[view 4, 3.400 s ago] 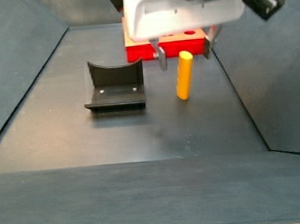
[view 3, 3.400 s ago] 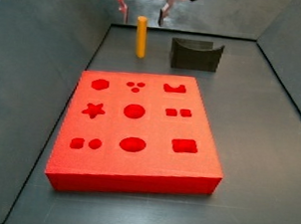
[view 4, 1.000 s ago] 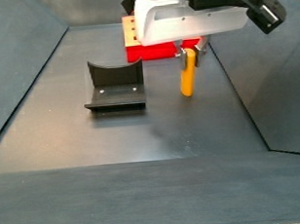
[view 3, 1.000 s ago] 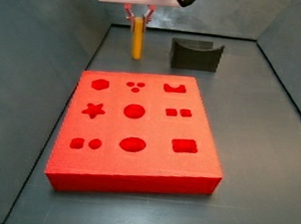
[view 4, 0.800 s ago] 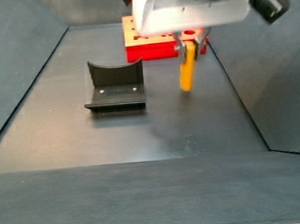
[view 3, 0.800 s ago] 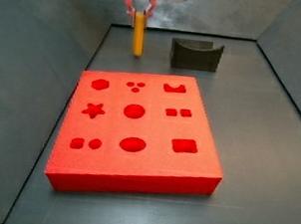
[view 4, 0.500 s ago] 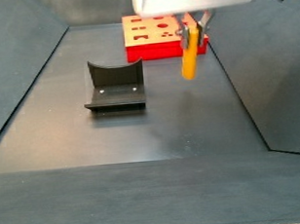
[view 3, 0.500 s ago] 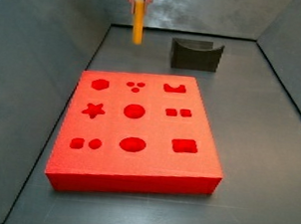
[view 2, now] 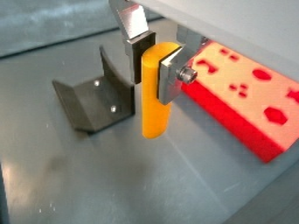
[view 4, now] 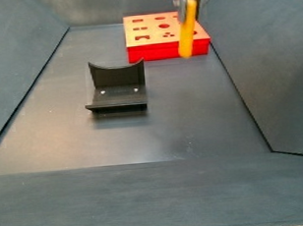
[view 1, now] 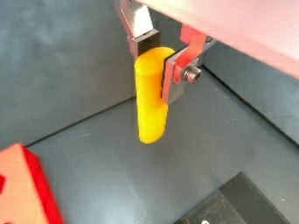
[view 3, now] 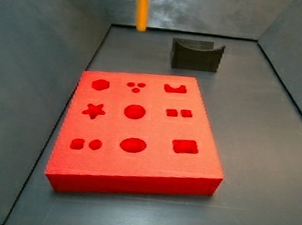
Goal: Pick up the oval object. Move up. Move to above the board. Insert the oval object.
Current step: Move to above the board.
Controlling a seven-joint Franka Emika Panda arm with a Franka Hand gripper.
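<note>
Both wrist views show the gripper (view 2: 149, 59) clamped on the upper part of the oval object (view 2: 155, 94), which hangs upright, clear of the floor. In my judgement the lift is still under way. For the travel to above the board (view 3: 138, 134), the peg should stay vertical and high, away from the fixture (view 4: 114, 86).

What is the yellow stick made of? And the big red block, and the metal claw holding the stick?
The oval object looks like smooth matte plastic, evenly coloured; possibly painted wood. The board seems matte plastic or foam with cleanly cut recesses; hard to tell which. The gripper, raised off the floor, has shiny silver fingers, likely metal, with a visible screw.
</note>
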